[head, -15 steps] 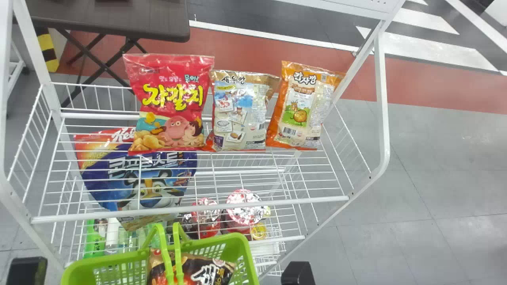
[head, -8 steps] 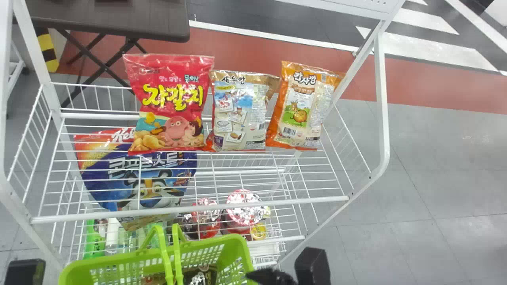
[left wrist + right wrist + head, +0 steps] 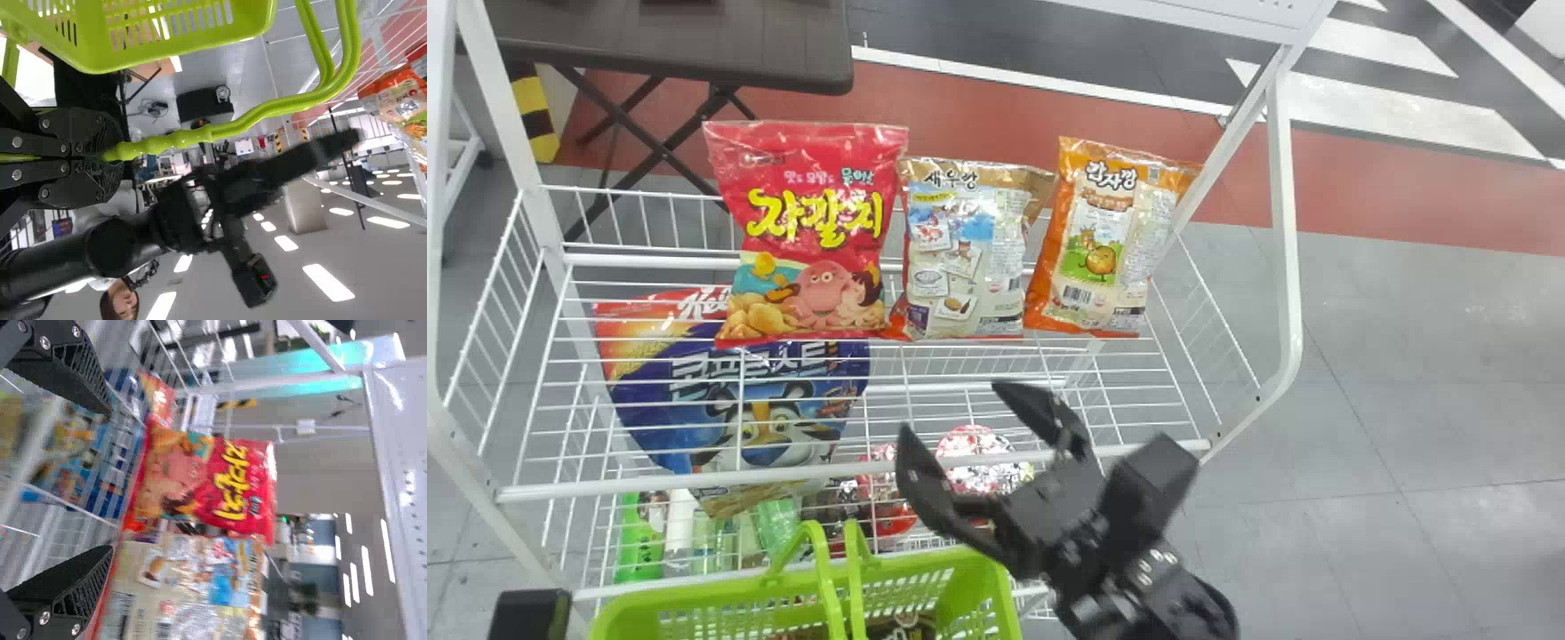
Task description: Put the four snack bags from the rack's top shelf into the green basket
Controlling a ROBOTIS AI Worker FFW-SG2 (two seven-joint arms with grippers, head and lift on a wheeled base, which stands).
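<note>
red bag (image 3: 809, 231), on rack's top shelf (image 3: 649, 487): front out, long axis 12 to 6, upright, top edge at 12. beige bag (image 3: 965, 253) touching it at 3 o'clock, back panel out, same 12-6 axis, left edge tucked behind the red one. orange bag (image 3: 1107, 240) next at 3, back panel out, leaning, top toward between 12 and 1.

edges: red bag's 9 o'clock side has wire shelf room out to the side wires. beige/orange gap narrow at the tops, pinched near the bottoms. orange bag's upper edge sits close against the slanted white post (image 3: 1232, 133) in the head view. room in front of all bag bottoms, toward 6, up to front rail.

right tool (image 3: 951, 409) over front rail area, fingers spread wide, nothing held, tips aimed about 11. from it: red bag at 11, beige bag at 12, orange bag between 1 and 2, all apart from the tips in the head view. right wrist view has red and beige bags ahead of the spread fingers.

green basket (image 3: 711, 594) at 7 from right tool, dark bag (image 3: 903, 627) inside, mostly hidden, axis can't tell. left tool (image 3: 529, 613) at basket's 9 o'clock side, closed on basket handle (image 3: 227, 130).

cereal pouch (image 3: 738, 400) below top shelf, 9 o'clock from right tool.
</note>
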